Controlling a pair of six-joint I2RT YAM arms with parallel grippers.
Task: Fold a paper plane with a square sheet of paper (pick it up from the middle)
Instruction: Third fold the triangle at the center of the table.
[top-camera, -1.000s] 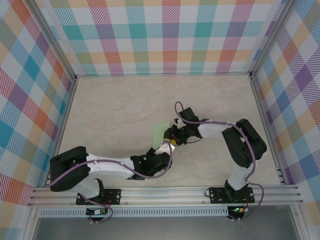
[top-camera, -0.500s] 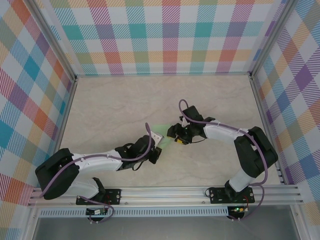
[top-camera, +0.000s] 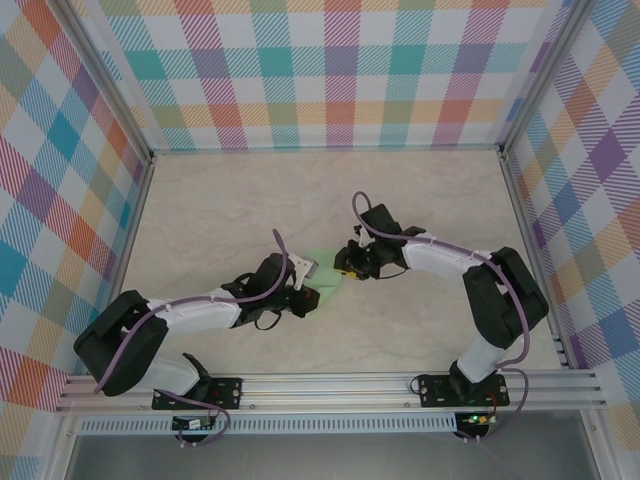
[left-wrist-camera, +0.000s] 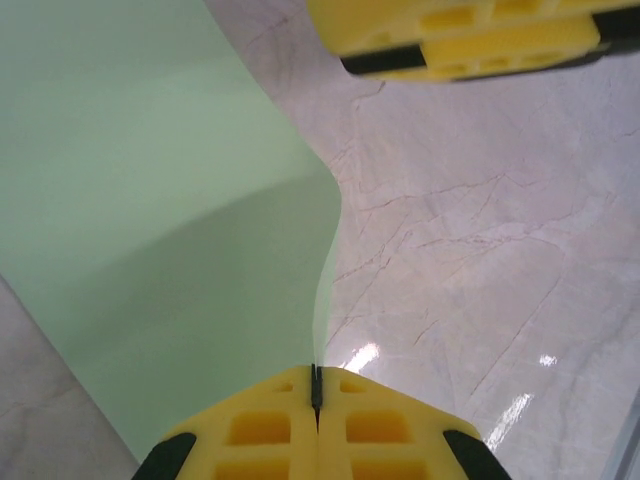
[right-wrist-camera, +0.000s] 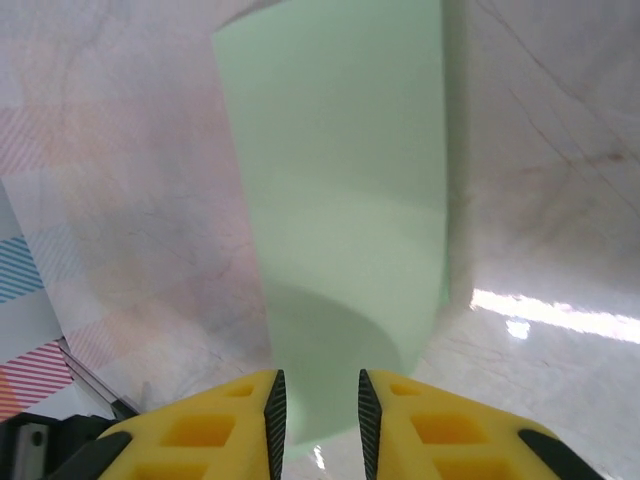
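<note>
The square sheet of paper (top-camera: 326, 283) is pale mint green and sits mid-table, curved up off the surface between both grippers. In the left wrist view the paper (left-wrist-camera: 150, 200) bows away to the left, and my left gripper (left-wrist-camera: 316, 385) is shut on its near edge. That left gripper (top-camera: 314, 293) meets the sheet from the left. My right gripper (top-camera: 343, 272) comes in from the right; its yellow fingers (left-wrist-camera: 470, 35) show at the top of the left wrist view. In the right wrist view the right gripper (right-wrist-camera: 316, 420) is open, its pads a little apart, with the paper's (right-wrist-camera: 340, 200) near end in the gap.
The tabletop (top-camera: 230, 210) is pale marble-patterned. Plaid walls (top-camera: 330, 70) close the back and both sides, with aluminium rails (top-camera: 330, 385) along the near edge. Open surface lies behind and to the left of the paper.
My left arm has swung its forearm back and to the left while keeping its grip on the paper. The right gripper has shifted slightly and stays at the sheet's right end.
</note>
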